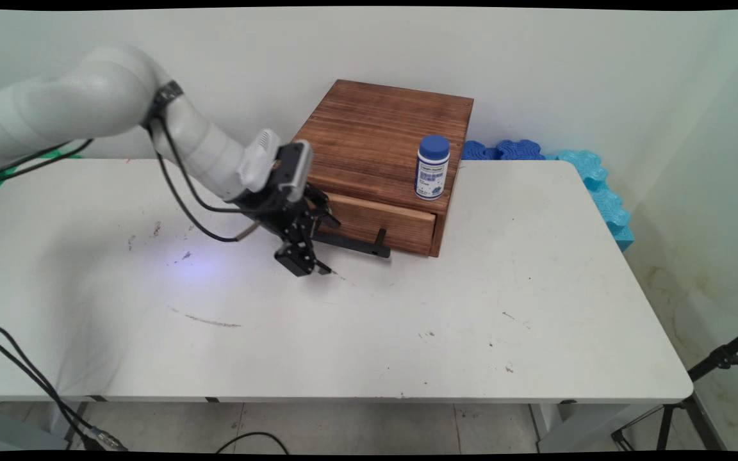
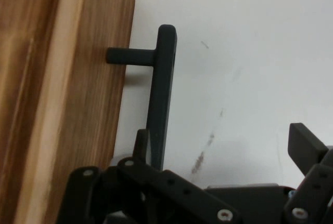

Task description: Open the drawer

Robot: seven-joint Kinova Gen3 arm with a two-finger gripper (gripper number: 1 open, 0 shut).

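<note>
Hiding the handle's near end, the end effector (fingers spread) grips nothing.

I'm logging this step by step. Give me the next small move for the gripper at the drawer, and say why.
Probably shift the gripper sideways so the drawer's black handle sits between its fingers. In the hand view one finger stands well away over bare table, the other lies close by the handle bar, so the open gripper seems off-centre.
</note>
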